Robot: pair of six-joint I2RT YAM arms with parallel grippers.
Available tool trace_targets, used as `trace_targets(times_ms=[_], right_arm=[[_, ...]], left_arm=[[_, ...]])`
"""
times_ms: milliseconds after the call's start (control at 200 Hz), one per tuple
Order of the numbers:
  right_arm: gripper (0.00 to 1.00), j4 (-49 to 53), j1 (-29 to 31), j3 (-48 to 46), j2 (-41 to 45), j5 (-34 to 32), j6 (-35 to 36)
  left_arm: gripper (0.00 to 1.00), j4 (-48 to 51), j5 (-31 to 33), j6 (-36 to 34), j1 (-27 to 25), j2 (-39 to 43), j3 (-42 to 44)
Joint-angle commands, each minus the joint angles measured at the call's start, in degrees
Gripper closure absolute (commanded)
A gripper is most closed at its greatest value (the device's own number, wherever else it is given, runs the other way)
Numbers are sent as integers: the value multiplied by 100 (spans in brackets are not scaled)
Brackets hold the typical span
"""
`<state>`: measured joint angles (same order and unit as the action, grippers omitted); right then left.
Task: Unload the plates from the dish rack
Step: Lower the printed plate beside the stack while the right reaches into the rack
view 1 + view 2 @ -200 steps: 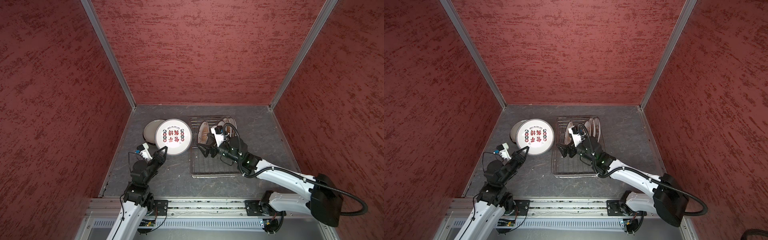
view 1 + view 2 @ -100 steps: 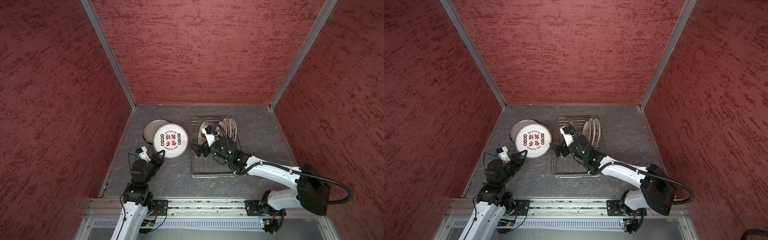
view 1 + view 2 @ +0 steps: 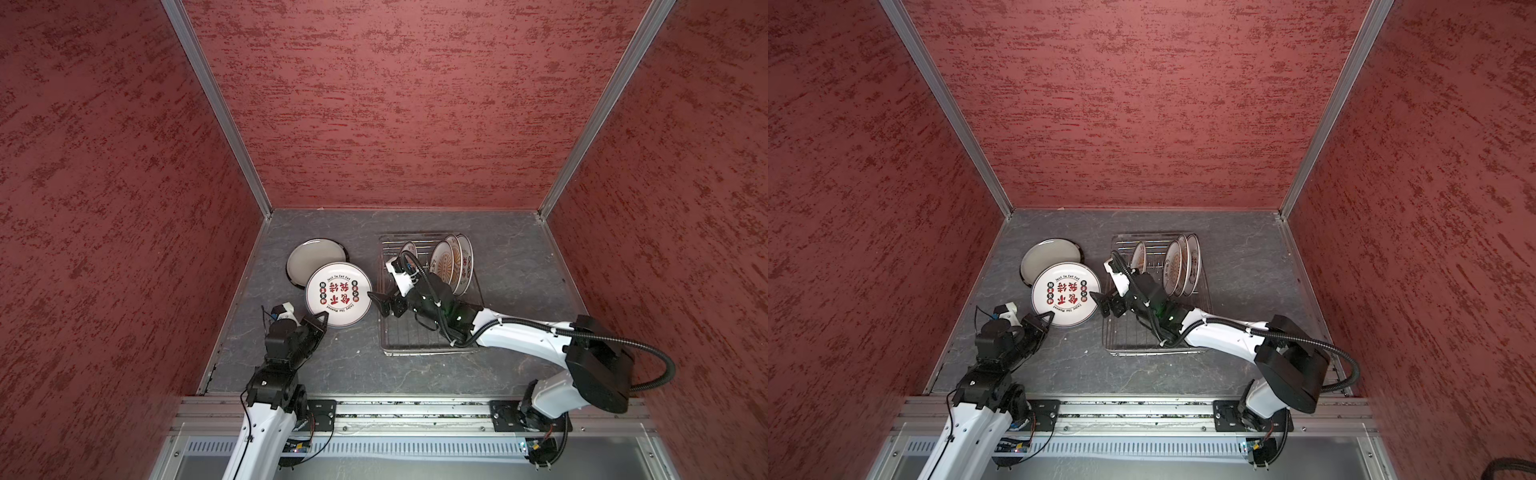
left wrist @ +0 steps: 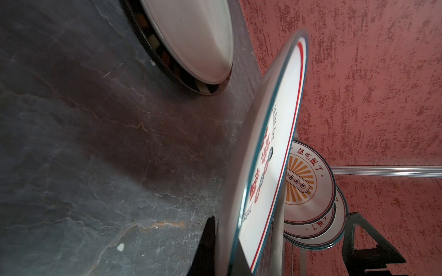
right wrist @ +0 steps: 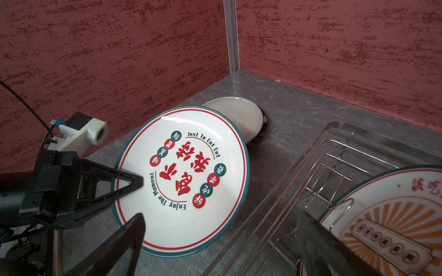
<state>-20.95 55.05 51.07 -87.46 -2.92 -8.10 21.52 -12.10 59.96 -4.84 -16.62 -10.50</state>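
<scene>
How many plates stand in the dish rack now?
4. A lone plate stands at the far left of the dish rack, behind the right arm; a front plate, middle plate and rear plate lean together at far right. The arm may hide others.

Glossy plates (image 5: 181,181); shiny metal wire rack (image 3: 415,338); matt tbl (image 3: 365,374).

Soft, even overhead light; both top views sharp, walls (image 3: 374,104) splaying toward edges. Glare streak on printed plate (image 5: 181,181). Left wrist view: near rim blurred, broad shadow on counter (image 4: 95,143).
</scene>
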Motion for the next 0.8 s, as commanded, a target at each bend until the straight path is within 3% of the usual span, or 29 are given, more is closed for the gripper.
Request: trace_targets(times_ms=[0, 165, 797], right_arm=[[1, -7, 32, 223, -68, -87, 81], [1, 86, 41, 331, -212, -75, 83], [1, 724, 138, 966, -860, 34, 110]], left_arm=[[100, 168, 50, 63, 49, 12, -261], [100, 578, -22, 127, 52, 5, -372], [100, 338, -398, 393, 47, -862, -129]])
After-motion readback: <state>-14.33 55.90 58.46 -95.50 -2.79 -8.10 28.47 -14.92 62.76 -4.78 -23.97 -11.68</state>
